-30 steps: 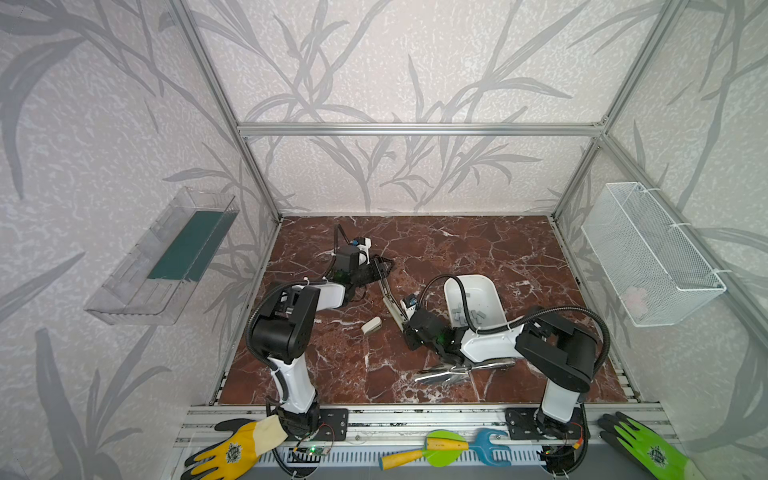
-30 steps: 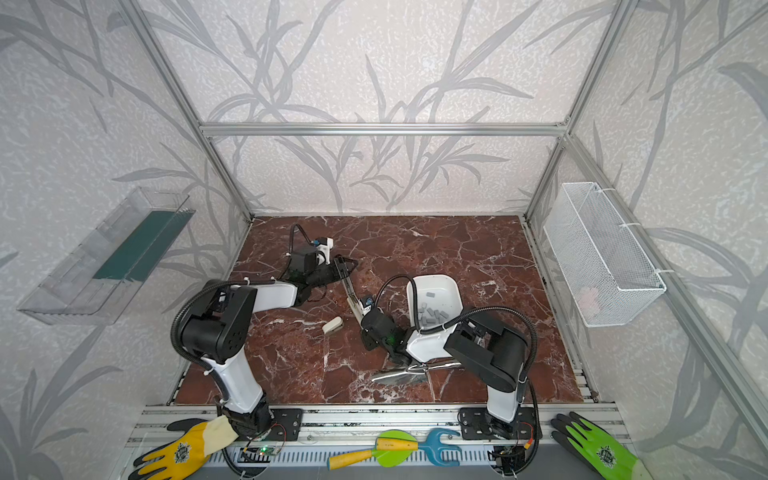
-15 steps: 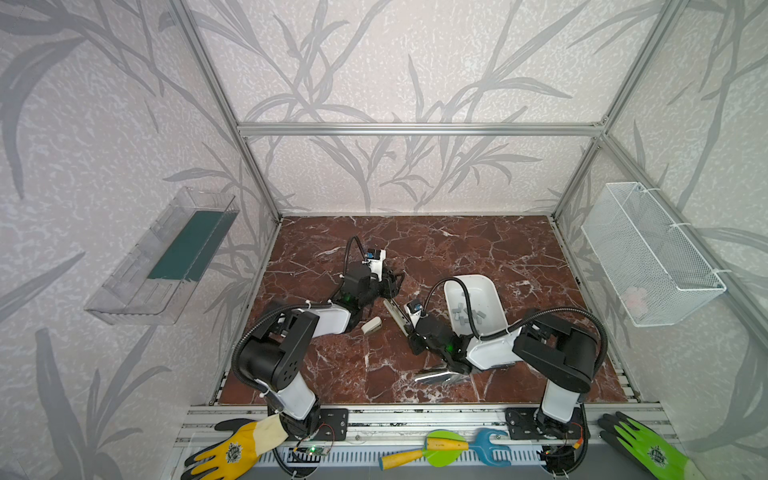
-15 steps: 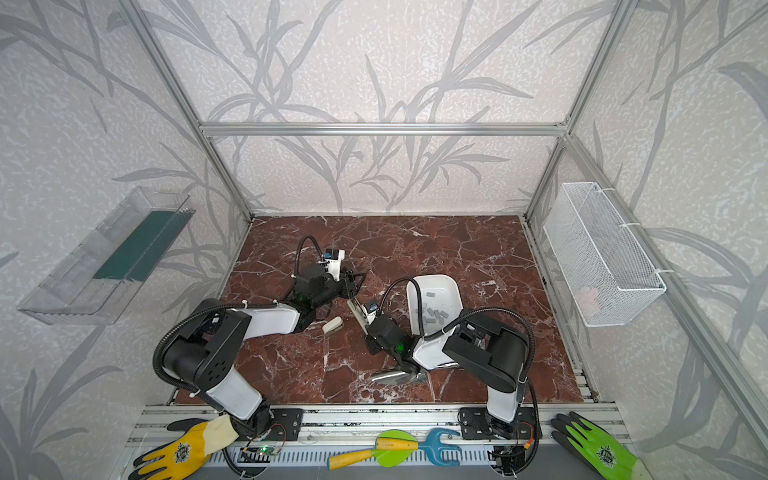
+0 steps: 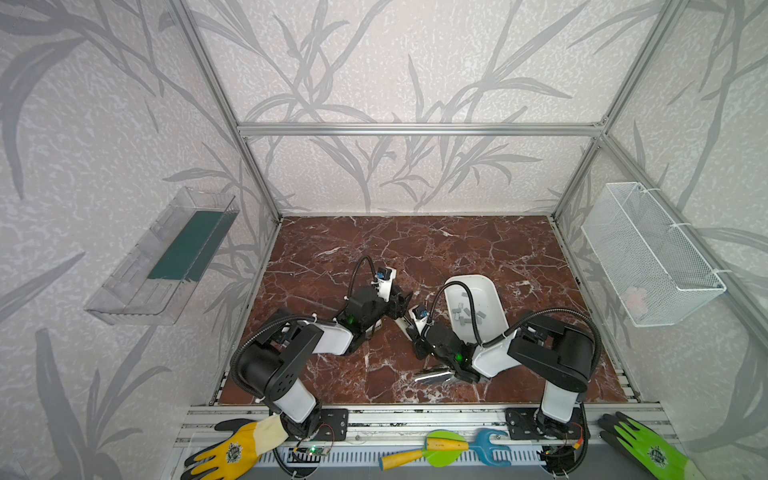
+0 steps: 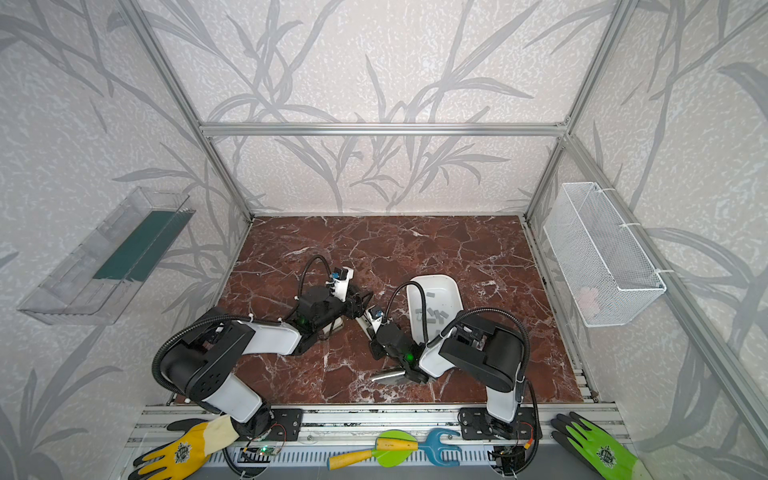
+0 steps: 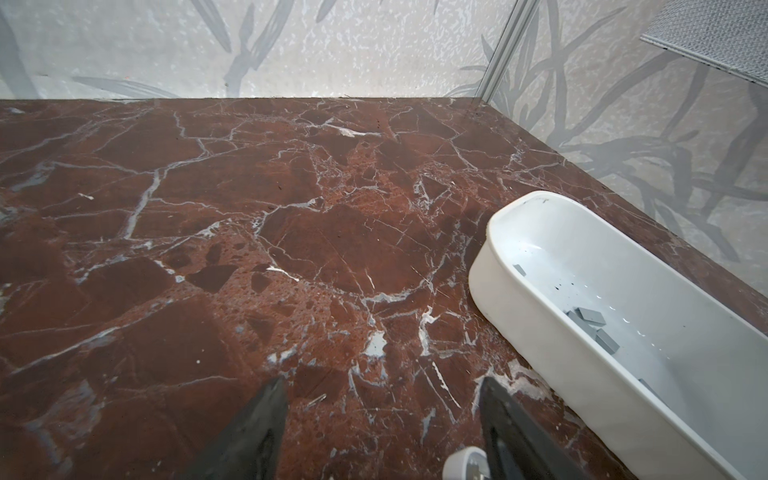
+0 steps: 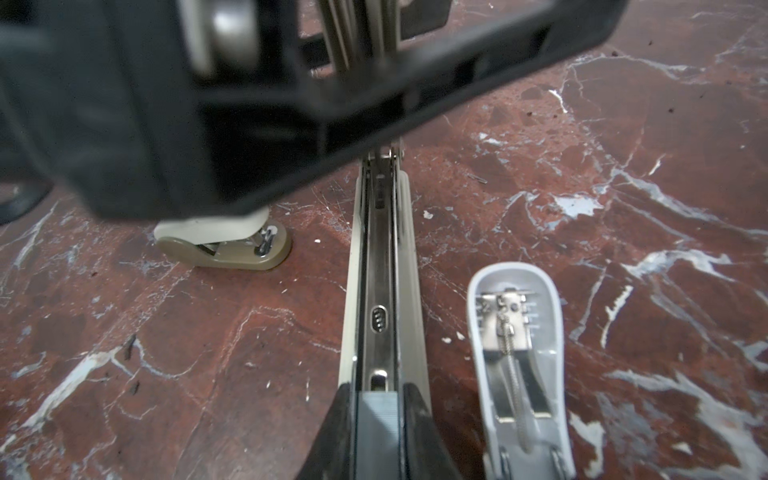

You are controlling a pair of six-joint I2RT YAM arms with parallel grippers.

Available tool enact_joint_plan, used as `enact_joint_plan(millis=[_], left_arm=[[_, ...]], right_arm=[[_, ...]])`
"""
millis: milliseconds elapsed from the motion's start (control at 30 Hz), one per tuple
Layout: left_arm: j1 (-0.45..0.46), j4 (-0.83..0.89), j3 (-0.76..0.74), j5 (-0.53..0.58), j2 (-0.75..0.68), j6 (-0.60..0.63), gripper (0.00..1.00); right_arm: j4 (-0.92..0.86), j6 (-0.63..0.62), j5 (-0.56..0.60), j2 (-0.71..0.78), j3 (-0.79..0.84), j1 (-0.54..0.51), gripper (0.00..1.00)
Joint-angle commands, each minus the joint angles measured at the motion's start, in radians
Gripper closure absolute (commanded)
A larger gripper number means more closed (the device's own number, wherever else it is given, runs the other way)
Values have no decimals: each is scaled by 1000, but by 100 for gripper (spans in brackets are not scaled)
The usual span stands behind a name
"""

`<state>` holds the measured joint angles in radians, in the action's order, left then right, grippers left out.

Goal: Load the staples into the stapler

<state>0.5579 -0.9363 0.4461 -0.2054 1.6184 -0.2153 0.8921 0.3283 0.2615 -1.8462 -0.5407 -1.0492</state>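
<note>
Between fingers of right gripper [image 8: 379, 395]: grey staple strip [image 8: 379, 419], clamped tight, at near end of open stapler [image 8: 380, 270] channel running straight ahead; second, grey-white stapler [image 8: 515, 332], lying open on marble tabletop [image 8: 623, 166] just beside. Left gripper [image 7: 382, 395]: spread wide, empty, above far end of open stapler; white tray [image 7: 532, 316] of loose staples [image 7: 588, 318] near one finger.

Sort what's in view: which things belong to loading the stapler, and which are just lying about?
Job: open stapler, staple strip in the right gripper, loose staples, their white tray, open left gripper.
Lying about: yellow glove, green glove, toy tools, wire basket, clear wall shelf.
</note>
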Motion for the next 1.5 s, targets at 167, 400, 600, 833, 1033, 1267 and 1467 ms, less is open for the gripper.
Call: enact_joint_plan(millis=[167,400,600,833,1033,1267,1467], left_arm=[[27,-8,-38,-50,39,21,15],[29,-53,-49,-92,68,35,1],[28,-76,-67,-143,30,34,1],[28,94,-30,-184,-76,78,1],[29,214,3,-202,-143,105,1],[29,218,3,-211,-146,91,1],[27,312,12,-8,-233,60,1]], right_arm=[[101,12,5,-37,19,-3,78],[138,9,14,-47,34,-2,70],[149,8,15,-39,42,-3,63],[175,3,23,-16,69,-2,53],[184,2,21,13,86,-2,44],[174,-2,11,40,87,-2,42],[112,-21,14,187,111,-2,45]])
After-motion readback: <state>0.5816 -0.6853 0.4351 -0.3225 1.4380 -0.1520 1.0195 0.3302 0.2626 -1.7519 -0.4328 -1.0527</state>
